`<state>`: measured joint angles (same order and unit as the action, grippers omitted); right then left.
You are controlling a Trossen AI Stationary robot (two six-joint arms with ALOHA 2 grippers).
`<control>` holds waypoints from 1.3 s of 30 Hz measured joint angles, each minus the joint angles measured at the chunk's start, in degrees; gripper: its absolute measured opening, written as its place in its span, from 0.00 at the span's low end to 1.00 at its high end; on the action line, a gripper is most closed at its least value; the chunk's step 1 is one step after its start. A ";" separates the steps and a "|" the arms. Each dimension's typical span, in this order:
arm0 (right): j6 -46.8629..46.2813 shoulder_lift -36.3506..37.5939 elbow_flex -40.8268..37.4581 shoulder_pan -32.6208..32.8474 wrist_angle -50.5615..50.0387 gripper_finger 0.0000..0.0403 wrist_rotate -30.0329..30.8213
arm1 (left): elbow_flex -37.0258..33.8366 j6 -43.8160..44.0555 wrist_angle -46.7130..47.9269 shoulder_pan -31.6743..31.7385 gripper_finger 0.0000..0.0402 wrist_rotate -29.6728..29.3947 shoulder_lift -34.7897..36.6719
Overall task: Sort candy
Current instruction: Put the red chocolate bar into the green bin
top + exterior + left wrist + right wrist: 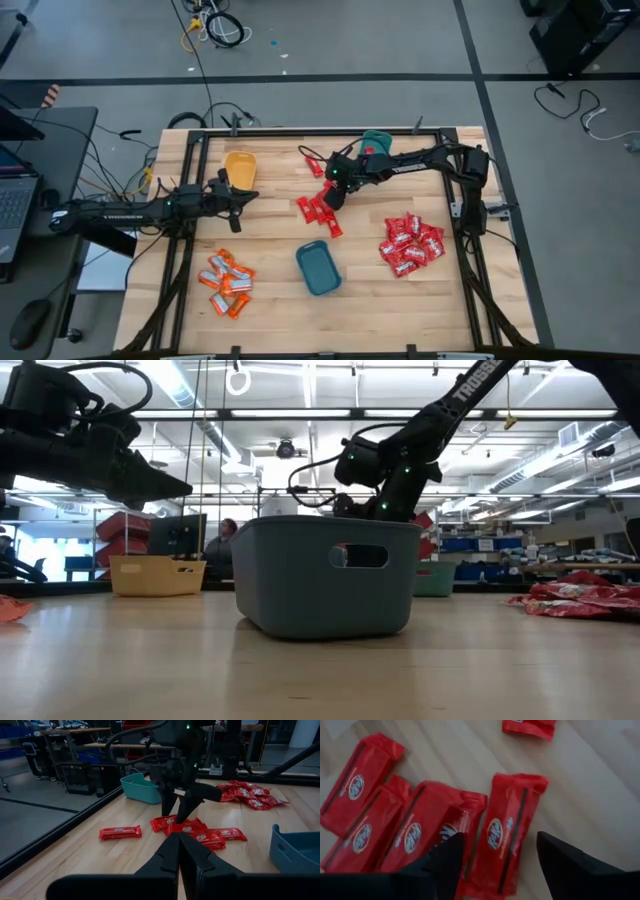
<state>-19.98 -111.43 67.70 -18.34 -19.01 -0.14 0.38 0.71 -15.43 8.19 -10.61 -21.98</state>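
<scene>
Parted, the right gripper [497, 860] straddles a red bar [504, 837]. Its wrist view shows this. Left gripper [178, 851]: jaws together, empty.

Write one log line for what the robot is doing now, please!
right gripper: open, straddling red bar | left gripper: shut, waiting over the table | bar not lifted

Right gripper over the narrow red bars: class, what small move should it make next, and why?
Probably close the fingers on the bar. The right gripper sits low over the cluster of narrow red bars, its open jaws either side of one red bar. That bar lies lengthwise between the fingers, slightly overlapping its neighbour, so a gentle squeeze should take it alone. The left gripper waits shut, apart.
</scene>
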 joint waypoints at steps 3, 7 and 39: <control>0.00 -0.04 0.00 -0.08 0.43 0.50 -1.16 | 0.00 0.00 0.01 0.00 0.03 0.00 -0.11; 0.13 -0.11 0.00 -0.05 0.77 0.34 -1.40 | 0.00 0.02 0.01 -0.02 0.03 0.00 -0.11; -8.71 16.84 0.00 -12.23 -16.02 0.03 14.47 | 0.00 0.02 0.03 -0.02 0.03 0.04 -0.12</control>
<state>-28.70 -94.59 67.70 -30.57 -35.02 14.33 0.38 0.73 -15.40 8.16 -10.57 -22.10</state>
